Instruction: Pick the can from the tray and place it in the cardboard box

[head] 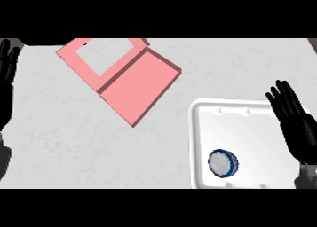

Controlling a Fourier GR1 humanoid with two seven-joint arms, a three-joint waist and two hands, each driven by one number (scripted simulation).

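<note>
Done: nothing yet (nobody holds the can).
Can: the can [222, 163] sits low in the white tray [252, 133], at the lower right of the frame.
Can's way: it seems to lie tipped over with its round end facing us and its side showing to the right.
Box: the pink cardboard box [141, 84] is at the upper middle, well apart from the tray.
Right hand [298, 128]: wide open and empty, by the tray's right side.
Left hand [0, 88]: resting open at the left edge.
Left to do: grab, carry, drop in.

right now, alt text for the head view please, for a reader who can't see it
A blue-rimmed can sits in a white tray at the lower right of a pale counter; an open pink box lies apart at upper left. Both hands are open, fingers up: right hand at the tray's right edge, left hand at the view's left edge.
</note>
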